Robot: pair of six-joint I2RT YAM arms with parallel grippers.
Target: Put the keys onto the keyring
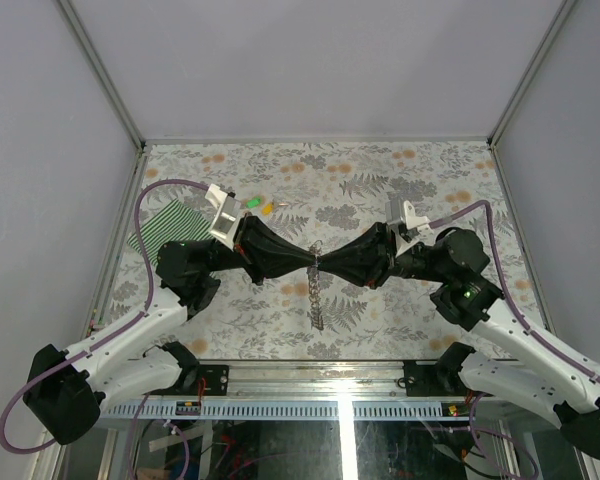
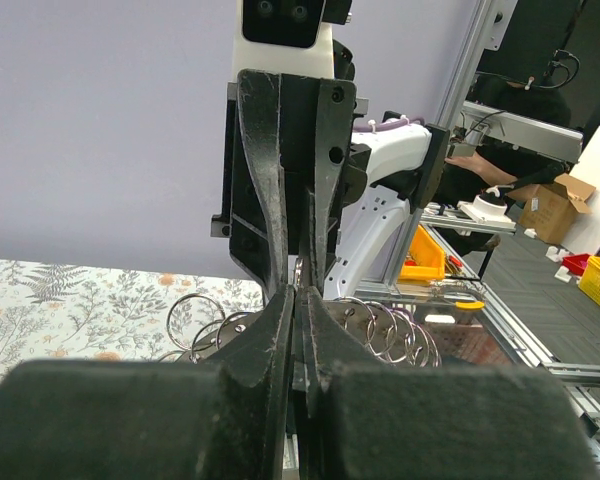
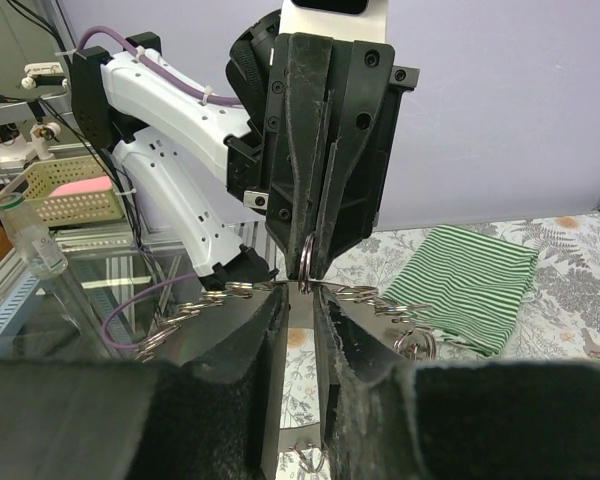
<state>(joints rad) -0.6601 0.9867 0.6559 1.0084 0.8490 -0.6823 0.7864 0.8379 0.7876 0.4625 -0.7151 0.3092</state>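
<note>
1. L gripper point(image 1: 306, 262), mid table point(image 1: 430, 180), clamps thin metal keyring point(image 1: 316, 292); its links hang toward 6 o'clock.
2. R gripper point(image 1: 324, 262): jaws slightly apart.
3. Keys point(image 1: 259, 206), plastic heads, at 11 o'clock; table edges well apart.

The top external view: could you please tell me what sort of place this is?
Probably a robotics lab: the floral tabletop sits in a booth of aluminium framing, and the left wrist view shows yellow bins and a cardboard box beyond.
</note>
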